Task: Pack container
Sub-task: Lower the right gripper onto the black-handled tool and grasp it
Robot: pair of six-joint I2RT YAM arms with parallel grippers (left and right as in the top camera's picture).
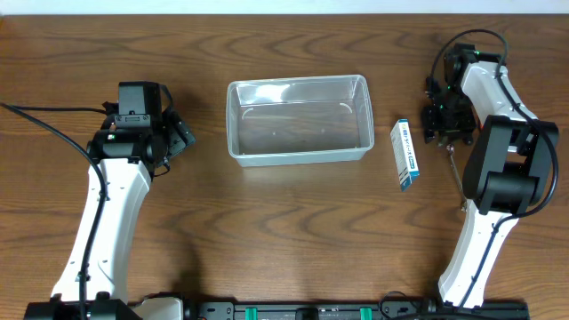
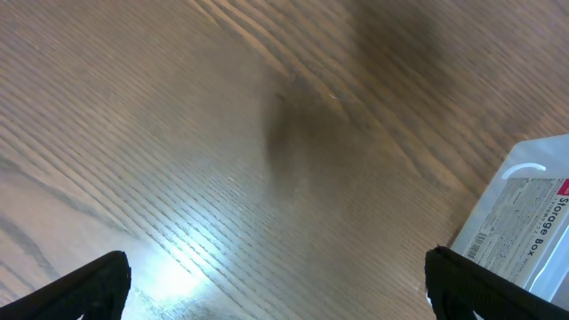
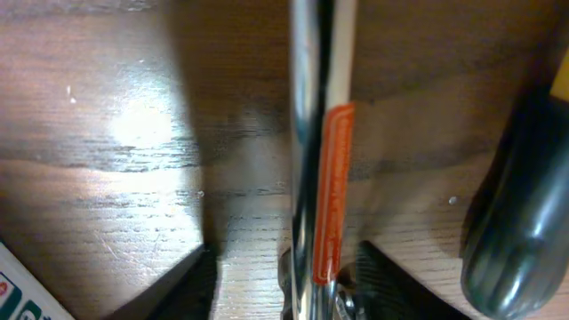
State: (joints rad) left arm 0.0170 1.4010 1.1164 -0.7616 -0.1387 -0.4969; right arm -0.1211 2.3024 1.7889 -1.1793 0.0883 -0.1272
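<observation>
Wooden table (image 1: 293, 222) below; I see the container (image 1: 298, 156) upper centre of the overhead frame. Left gripper (image 1: 182, 133), mid-left, gapes wide; right gripper (image 1: 447, 124), upper right, straddles a metal shaft (image 3: 307, 133), jaws parted.

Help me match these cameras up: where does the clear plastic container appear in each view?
Overhead: the container sits upper centre, between the two arms.
Left wrist: the container shows only at the lower right edge, label side visible.
Right wrist: not in it.
Shared landmark: the wood-grain table, seen in all three views.
</observation>
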